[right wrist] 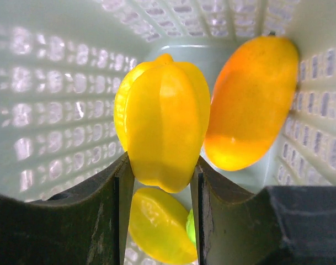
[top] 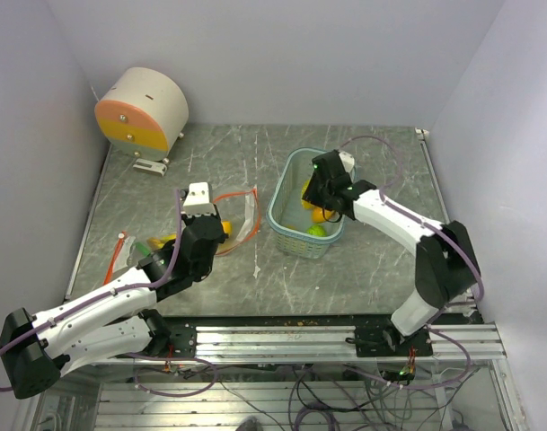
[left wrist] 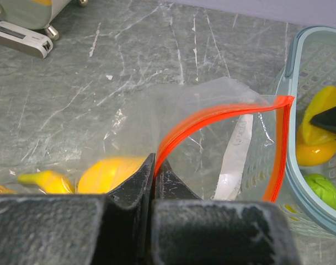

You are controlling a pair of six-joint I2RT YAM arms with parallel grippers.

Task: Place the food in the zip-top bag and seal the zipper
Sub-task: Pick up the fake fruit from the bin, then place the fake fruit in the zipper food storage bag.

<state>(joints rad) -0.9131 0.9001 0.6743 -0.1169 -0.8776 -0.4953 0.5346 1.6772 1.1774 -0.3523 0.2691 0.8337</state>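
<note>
The clear zip-top bag (top: pixel 240 218) lies left of the teal basket (top: pixel 286 184). My left gripper (left wrist: pixel 155 165) is shut on its red-orange zipper strip (left wrist: pixel 212 118) and holds the mouth open towards the basket. An orange-yellow mango (left wrist: pixel 110 174) and a yellow banana (left wrist: pixel 46 181) show through the bag's plastic. My right gripper (right wrist: pixel 159 182) is inside the basket, shut on a ribbed yellow fruit (right wrist: pixel 162 127). An orange mango (right wrist: pixel 250 105) leans beside it and a yellow piece (right wrist: pixel 159 226) lies below. A round green fruit (top: pixel 317 231) sits at the basket's near end.
A round white, orange and yellow device (top: pixel 143 112) stands at the back left. White walls close in the table on three sides. The basket's rim (left wrist: pixel 292 61) stands close to the right of the bag's mouth.
</note>
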